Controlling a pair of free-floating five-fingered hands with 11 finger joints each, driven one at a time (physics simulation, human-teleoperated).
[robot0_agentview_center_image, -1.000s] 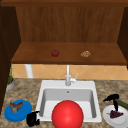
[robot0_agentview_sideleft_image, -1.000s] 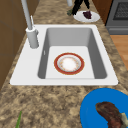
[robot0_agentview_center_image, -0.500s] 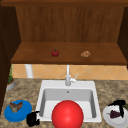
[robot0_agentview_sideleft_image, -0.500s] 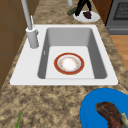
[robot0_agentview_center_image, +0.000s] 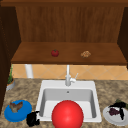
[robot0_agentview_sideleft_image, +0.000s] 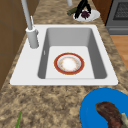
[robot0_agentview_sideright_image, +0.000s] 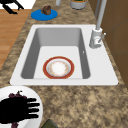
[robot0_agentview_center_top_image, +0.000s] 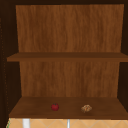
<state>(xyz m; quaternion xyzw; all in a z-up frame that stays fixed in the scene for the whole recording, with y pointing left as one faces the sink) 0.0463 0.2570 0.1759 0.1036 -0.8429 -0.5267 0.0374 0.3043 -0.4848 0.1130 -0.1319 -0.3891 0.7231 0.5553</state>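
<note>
At the lower left of the front view you see the blue plate (robot0_agentview_center_image: 17, 113) with a brown piece of food (robot0_agentview_center_image: 16, 106), and just to its right the left hand (robot0_agentview_center_image: 33, 119), whose finger state you cannot tell. Centre, the sink (robot0_agentview_center_image: 68, 91) holds a white plate with a red rim (robot0_agentview_center_image: 67, 115). At lower right, your right hand (robot0_agentview_center_image: 120, 107) points down, fingers straight, over the grapes (robot0_agentview_center_image: 113, 111) on the white plate (robot0_agentview_center_image: 110, 118).

Even, flat light; soft blur throughout, faint shadows, no glare
</note>
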